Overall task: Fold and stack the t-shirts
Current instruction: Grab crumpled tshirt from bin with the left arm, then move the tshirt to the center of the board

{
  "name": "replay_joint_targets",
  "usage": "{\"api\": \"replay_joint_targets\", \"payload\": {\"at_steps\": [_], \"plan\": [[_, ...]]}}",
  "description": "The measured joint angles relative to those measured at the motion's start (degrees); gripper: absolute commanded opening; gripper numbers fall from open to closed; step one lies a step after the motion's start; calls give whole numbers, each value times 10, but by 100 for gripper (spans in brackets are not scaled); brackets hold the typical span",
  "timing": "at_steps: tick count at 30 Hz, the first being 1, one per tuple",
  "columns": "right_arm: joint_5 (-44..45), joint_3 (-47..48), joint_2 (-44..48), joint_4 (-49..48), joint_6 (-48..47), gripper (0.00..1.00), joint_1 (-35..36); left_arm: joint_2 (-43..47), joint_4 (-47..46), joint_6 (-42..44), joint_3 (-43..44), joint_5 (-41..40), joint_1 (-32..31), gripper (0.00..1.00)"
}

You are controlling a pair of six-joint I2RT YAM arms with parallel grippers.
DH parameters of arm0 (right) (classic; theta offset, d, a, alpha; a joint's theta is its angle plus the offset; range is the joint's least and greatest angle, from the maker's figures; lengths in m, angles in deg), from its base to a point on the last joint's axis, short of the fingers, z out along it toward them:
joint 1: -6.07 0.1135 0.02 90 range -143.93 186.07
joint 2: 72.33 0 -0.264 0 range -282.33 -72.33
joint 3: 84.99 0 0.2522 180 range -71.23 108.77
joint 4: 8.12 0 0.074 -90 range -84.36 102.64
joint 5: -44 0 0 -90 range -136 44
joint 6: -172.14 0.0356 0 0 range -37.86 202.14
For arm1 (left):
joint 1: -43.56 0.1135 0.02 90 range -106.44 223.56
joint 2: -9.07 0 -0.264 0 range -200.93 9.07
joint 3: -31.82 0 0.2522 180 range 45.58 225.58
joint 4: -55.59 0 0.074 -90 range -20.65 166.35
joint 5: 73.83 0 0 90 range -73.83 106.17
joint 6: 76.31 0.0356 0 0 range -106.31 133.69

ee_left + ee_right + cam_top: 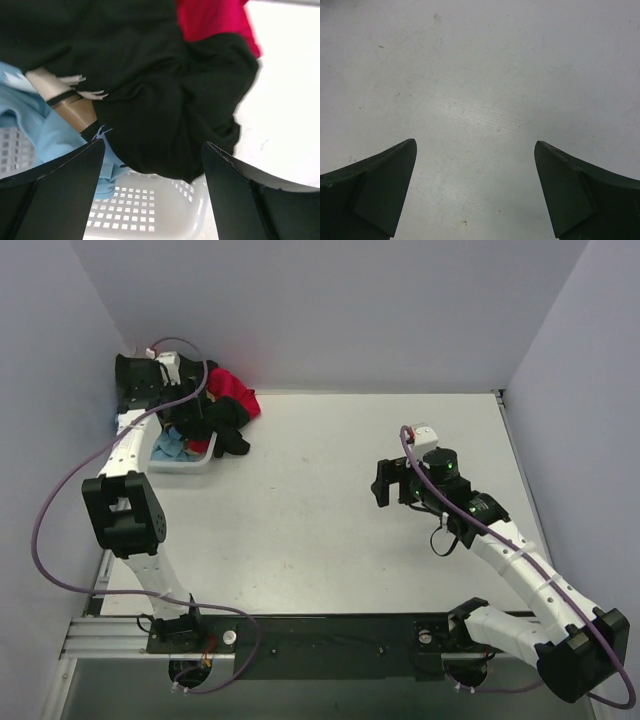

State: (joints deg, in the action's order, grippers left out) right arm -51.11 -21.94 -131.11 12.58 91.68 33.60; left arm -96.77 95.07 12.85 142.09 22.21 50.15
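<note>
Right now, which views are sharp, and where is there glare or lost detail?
Top external: sharp, evenly lit. Left wrist: the black t-shirt is dark with only faint folds, and the table beside it is washed out white. Right wrist: mild sheen on the table, otherwise clear.

Even, diffuse light — soft shadows; table (292,75) overexposed in left wrist view.

Matt black cloth t-shirt (165,90), white plastic lattice basket (145,207), smooth table (480,75)
</note>
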Motion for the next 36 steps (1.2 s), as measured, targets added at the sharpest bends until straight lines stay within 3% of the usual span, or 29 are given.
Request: {"api": "replay_joint_targets", "payload": {"at_steps": [3, 5, 6, 7, 8, 10, 20, 29, 36], "plan": [[-3, 0, -1, 7, -13, 98, 3, -56, 21, -16, 16, -17, 7, 86], [-1, -1, 1, 7, -24, 99, 3, -81, 29, -22, 21, -19, 7, 81], [3, -2, 1, 8, -30, 99, 3, -90, 29, -26, 22, -19, 6, 72], [7, -5, 3, 9, -35, 99, 3, -96, 30, -28, 24, -19, 5, 62], [13, -8, 4, 11, -40, 99, 3, -105, 31, -31, 28, -16, 3, 37], [23, -15, 7, 20, -51, 99, 3, -117, 33, -41, 38, -11, 2, 0], [28, -18, 9, 35, -52, 99, 4, -102, 45, -27, 64, -7, -1, 0], [23, -3, 14, 37, -47, 98, 53, 103, 11, 60, 66, 11, -2, 0], [4, 27, 0, 0, -77, 98, 136, 217, -2, 91, 70, 85, -2, 0]]}}
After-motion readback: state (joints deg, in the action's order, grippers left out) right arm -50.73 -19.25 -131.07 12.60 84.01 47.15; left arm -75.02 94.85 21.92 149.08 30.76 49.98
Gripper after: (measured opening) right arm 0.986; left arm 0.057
